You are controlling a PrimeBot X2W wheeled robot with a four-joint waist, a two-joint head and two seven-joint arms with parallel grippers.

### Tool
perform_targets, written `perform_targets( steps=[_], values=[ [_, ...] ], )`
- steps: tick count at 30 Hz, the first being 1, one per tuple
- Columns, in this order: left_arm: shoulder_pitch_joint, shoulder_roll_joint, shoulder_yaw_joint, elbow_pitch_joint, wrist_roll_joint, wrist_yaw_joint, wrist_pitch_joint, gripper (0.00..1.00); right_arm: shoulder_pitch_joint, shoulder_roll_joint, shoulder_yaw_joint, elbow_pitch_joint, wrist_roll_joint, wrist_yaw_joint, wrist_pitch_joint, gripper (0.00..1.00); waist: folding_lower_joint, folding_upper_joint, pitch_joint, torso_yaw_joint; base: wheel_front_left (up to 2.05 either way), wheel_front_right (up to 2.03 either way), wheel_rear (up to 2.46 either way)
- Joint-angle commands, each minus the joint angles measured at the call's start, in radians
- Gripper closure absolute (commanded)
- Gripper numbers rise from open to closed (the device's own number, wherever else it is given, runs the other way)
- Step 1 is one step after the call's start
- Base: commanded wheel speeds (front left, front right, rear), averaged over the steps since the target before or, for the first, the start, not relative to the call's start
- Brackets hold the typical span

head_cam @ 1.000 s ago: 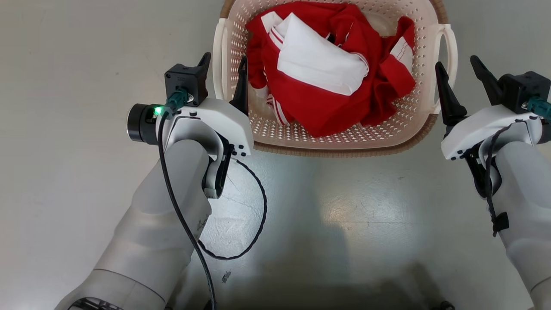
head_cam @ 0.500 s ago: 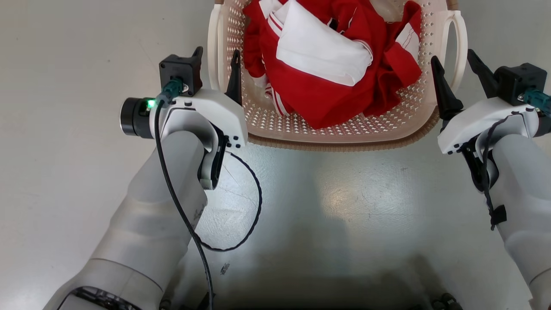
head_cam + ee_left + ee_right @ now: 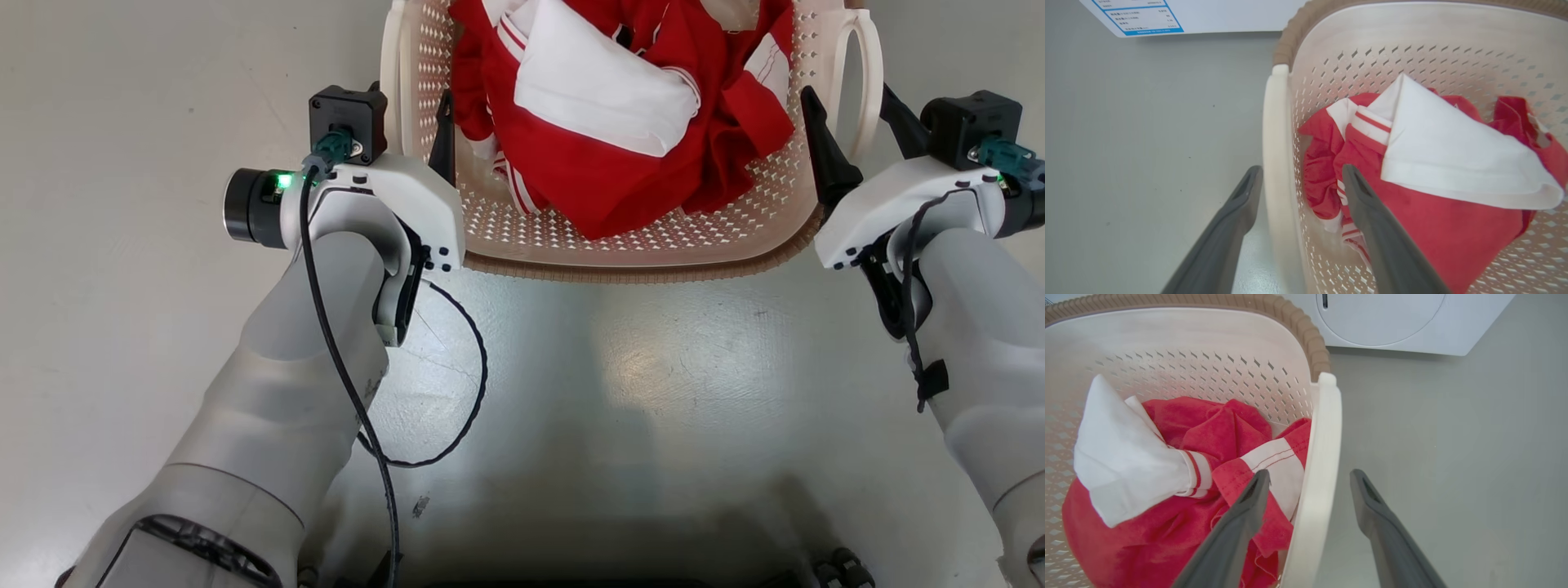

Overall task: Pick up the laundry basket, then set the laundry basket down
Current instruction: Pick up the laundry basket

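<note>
Stretching both pale forearms (image 3: 286, 392) (image 3: 980, 359) forward, flanking the laundry basket (image 3: 620, 268). Holding the left gripper (image 3: 411, 94) spread astride its left handle (image 3: 390, 90), one finger inside the basket, one outside; holding the right gripper (image 3: 847, 94) likewise astride its right handle (image 3: 872, 73).

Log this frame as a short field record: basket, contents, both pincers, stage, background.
Basket: laundry basket on the grey floor
Contents: bunched red and white clothing
Left arm: left pincer open, straddling the left handle, one finger inside the basket, one outside
Right arm: right pincer open, straddling the right handle likewise
Stage: neither handle clamped yet
Background: white appliance beyond the basket
</note>
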Motion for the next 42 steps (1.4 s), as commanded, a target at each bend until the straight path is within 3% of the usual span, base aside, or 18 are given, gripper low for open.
perform_targets(
  steps=[1,25,38,42],
  values=[
    [-0.007,0.02,-0.001,0.007,-0.016,0.0,-0.006,0.0,0.022,0.014,0.026,0.01,0.016,0.006,-0.011,0.0,0.0,0.0,0.001,-0.003,0.0,0.0,0.0],
    [-0.097,0.02,-0.124,0.175,-0.129,-0.013,-0.006,0.0,-0.051,0.069,0.17,0.116,0.135,0.006,-0.011,0.0,0.0,0.0,-0.007,-0.055,0.0,0.0,0.0],
    [-0.136,0.02,-0.171,0.206,-0.171,-0.014,-0.006,0.0,-0.076,0.066,0.2,0.122,0.164,0.006,-0.011,0.0,0.0,0.0,0.016,-0.062,0.0,0.0,0.0],
    [-0.151,0.02,-0.182,0.203,-0.176,-0.013,-0.006,0.03,-0.084,0.061,0.199,0.119,0.164,0.006,-0.011,0.07,0.0,0.0,0.024,-0.059,0.0,0.0,0.0]
  ],
)
